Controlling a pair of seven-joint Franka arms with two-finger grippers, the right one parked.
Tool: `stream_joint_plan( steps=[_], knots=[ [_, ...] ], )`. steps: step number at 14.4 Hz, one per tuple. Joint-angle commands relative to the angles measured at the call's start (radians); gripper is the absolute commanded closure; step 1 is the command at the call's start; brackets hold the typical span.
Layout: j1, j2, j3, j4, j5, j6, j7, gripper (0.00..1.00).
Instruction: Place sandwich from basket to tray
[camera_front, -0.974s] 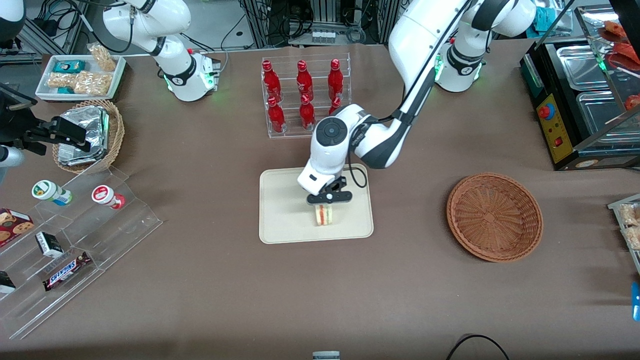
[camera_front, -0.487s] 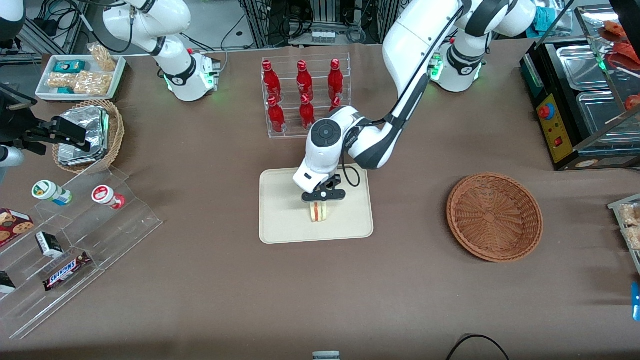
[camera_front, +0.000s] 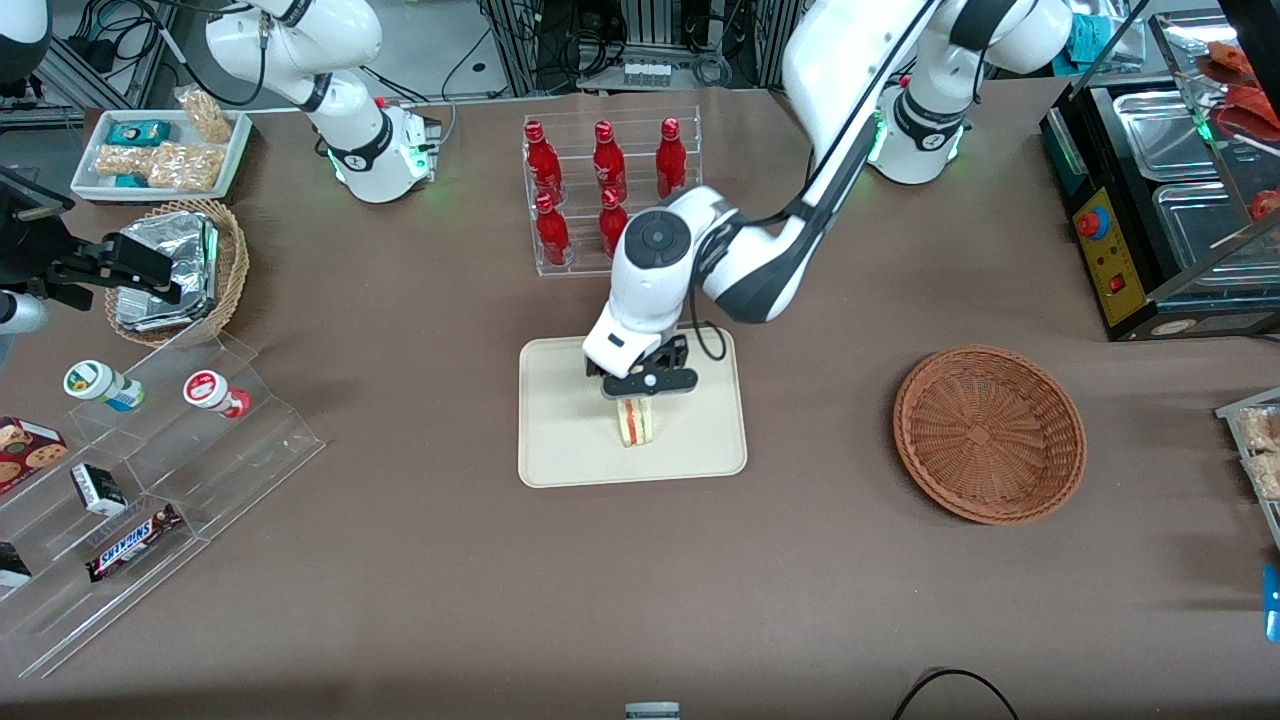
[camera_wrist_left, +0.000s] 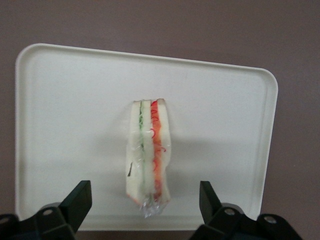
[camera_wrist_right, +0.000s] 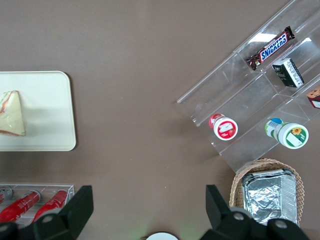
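The sandwich (camera_front: 636, 422) stands on its edge on the cream tray (camera_front: 560, 440), near the tray's middle. It also shows in the left wrist view (camera_wrist_left: 149, 160) and in the right wrist view (camera_wrist_right: 12, 114). My left gripper (camera_front: 643, 385) is open and hangs just above the sandwich, apart from it; its fingers (camera_wrist_left: 80, 197) stand wide on either side of the sandwich. The reddish-brown wicker basket (camera_front: 988, 432) lies toward the working arm's end of the table and holds nothing.
A clear rack of red bottles (camera_front: 605, 190) stands farther from the front camera than the tray. A tan basket with foil packets (camera_front: 178, 268), a white snack tray (camera_front: 160, 150) and clear steps with snacks (camera_front: 140, 480) lie toward the parked arm's end.
My left gripper has let go of the sandwich, opened and risen a little. The sandwich stays standing on the tray.
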Motion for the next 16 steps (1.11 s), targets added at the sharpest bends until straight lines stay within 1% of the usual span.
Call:
stream_joint_plan(
  steps=[1, 2, 3, 8, 12, 16],
  knots=[
    [0.005, -0.126, 0.050, -0.032, -0.003, -0.167, -0.004, 0.00],
    [0.010, -0.146, 0.074, -0.028, -0.004, -0.252, -0.033, 0.00],
    [0.013, -0.172, 0.094, -0.038, 0.000, -0.298, -0.027, 0.00],
    [0.137, -0.257, 0.104, -0.150, 0.002, -0.312, 0.117, 0.00],
    [0.270, -0.388, 0.104, -0.276, 0.003, -0.337, 0.331, 0.00],
    [0.400, -0.462, 0.105, -0.273, 0.005, -0.450, 0.549, 0.00]
  ],
)
